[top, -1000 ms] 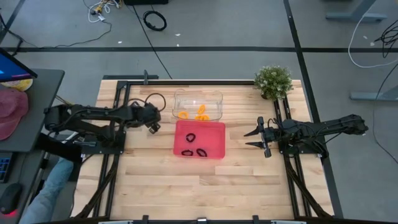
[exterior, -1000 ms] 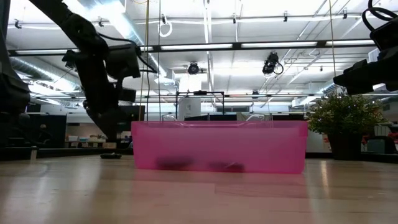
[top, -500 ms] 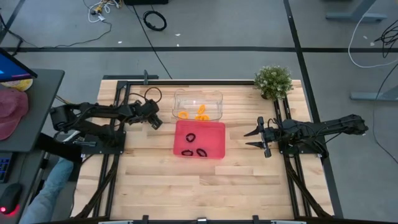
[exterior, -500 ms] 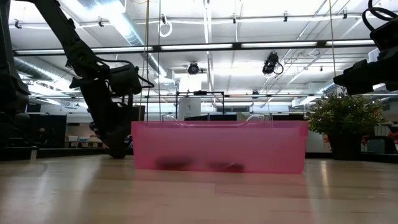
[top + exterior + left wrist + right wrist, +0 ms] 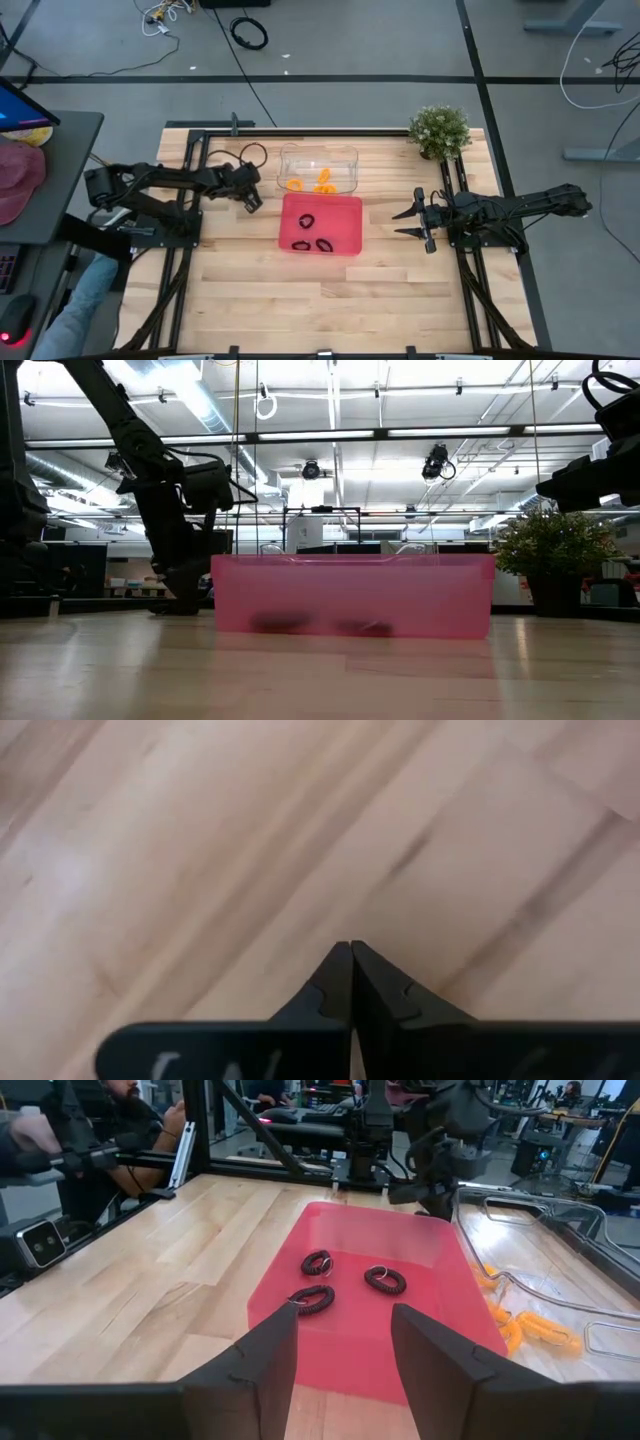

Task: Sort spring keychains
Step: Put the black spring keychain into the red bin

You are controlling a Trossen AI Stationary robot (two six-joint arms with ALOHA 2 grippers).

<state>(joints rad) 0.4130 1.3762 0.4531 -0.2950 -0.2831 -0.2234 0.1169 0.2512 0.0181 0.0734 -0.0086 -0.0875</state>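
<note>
The pink tray point(image 5: 345, 205) sits mid-table and holds three black spring keychains point(image 5: 307, 220) point(image 5: 317, 1262). Behind it, toward the far edge, a clear container point(image 5: 318, 158) holds orange keychains point(image 5: 324, 181) point(image 5: 520, 1325). My left gripper point(image 5: 250, 200) point(image 5: 350, 946) is shut. It points down at bare wood just left of the tray, low over the table point(image 5: 185, 603). Nothing shows between its fingers. My right gripper point(image 5: 408, 222) point(image 5: 345, 1320) is open and waits right of the tray, level, facing it. My left gripper has its shut fingertips point(image 5: 340, 970) close above the bare wood point(image 5: 250, 850), pointing down. I cannot tell whether they touch the tabletop.
A potted plant point(image 5: 438, 130) point(image 5: 555, 550) stands at the far right corner of the table. Metal frame rails point(image 5: 190, 170) run along both sides. A person sits beyond the left side point(image 5: 130, 1110). Bare wood point(image 5: 320, 300) fills the table's near half.
My left gripper has gone down beside the tray's left wall until its tips are low at the tabletop. In the high view it also shifted slightly toward the far edge and back. The right arm, the tray and the keychains have kept still.
</note>
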